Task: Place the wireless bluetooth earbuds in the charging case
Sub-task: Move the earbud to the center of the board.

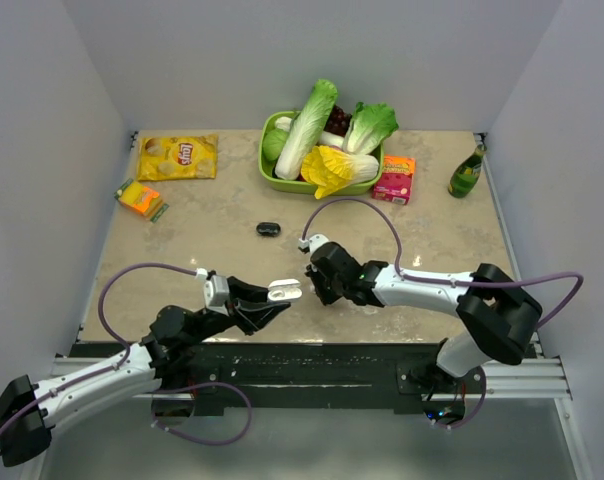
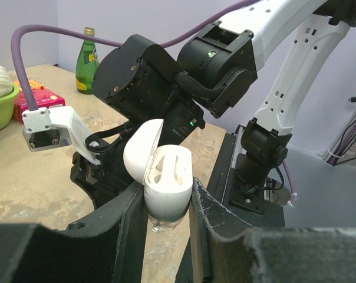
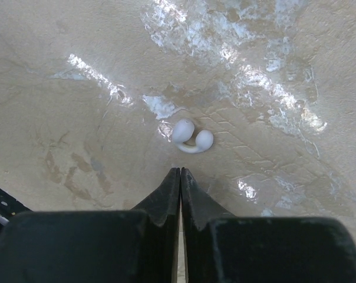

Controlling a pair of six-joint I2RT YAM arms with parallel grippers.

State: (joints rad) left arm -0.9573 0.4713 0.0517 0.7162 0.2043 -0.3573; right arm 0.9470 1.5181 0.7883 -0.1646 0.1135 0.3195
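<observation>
The charging case (image 2: 165,180) is small, glossy and white. Its lid is open to the left and both earbud wells look empty. My left gripper (image 2: 164,203) is shut on its lower half and holds it above the table's near edge; it also shows in the top view (image 1: 283,292). A white earbud (image 3: 191,137) with two rounded ends lies on the beige table. My right gripper (image 3: 180,171) is shut and empty, its tips just short of the earbud. In the top view the right gripper (image 1: 317,286) sits right beside the case and hides most of the earbud.
A small black oval object (image 1: 268,229) lies mid-table. At the back are a green basin (image 1: 270,177) of vegetables, a yellow chip bag (image 1: 178,157), a pink box (image 1: 394,180), a green bottle (image 1: 467,172) and an orange packet (image 1: 140,198).
</observation>
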